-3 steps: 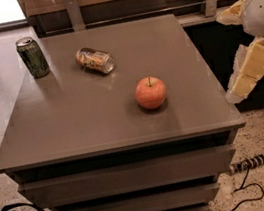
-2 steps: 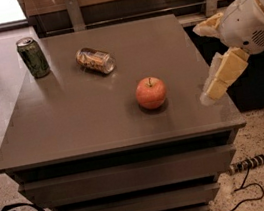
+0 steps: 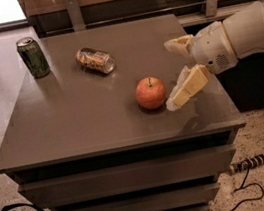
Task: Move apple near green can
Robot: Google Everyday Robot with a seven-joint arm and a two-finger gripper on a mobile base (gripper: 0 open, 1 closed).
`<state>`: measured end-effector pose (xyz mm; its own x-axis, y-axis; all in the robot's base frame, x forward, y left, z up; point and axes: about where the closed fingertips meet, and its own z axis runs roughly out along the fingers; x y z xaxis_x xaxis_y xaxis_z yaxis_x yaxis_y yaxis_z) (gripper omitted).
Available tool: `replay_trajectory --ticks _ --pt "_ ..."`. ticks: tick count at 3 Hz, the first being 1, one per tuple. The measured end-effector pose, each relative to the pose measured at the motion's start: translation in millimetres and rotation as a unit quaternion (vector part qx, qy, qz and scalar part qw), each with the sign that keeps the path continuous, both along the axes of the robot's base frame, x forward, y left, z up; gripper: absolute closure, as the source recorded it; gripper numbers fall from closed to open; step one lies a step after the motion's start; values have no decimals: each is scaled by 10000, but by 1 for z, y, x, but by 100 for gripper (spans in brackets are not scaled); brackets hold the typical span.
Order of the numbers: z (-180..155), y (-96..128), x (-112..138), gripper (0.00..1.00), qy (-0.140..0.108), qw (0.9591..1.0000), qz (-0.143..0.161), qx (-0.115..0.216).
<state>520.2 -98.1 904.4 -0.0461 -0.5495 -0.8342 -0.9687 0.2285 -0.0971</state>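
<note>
The red-orange apple (image 3: 150, 93) sits upright on the grey table (image 3: 74, 123), right of centre. The dark green can (image 3: 32, 57) stands upright at the far left corner, well apart from the apple. My gripper (image 3: 169, 75) reaches in from the right, just right of the apple, low over the tabletop. It is open and empty. One finger (image 3: 186, 88) ends close beside the apple and the other finger (image 3: 178, 44) is farther back.
An orange-and-silver can (image 3: 95, 60) lies on its side between the green can and the apple. A wooden wall with metal brackets (image 3: 74, 12) runs behind the table. A cable and power strip (image 3: 253, 162) lie on the floor at right.
My gripper and arm have moved left from beyond the table's right edge to just beside the apple. The apple and both cans have not moved.
</note>
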Motion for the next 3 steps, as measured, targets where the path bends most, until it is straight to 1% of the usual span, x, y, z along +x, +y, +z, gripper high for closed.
replay_trajectory --ticks 1,2,3 --pt "-22 9 15 0 0 9992 -79 386" --pt "-35 13 25 0 4 9981 -140 604" --pt "-43 24 34 0 -25 9962 -45 865"
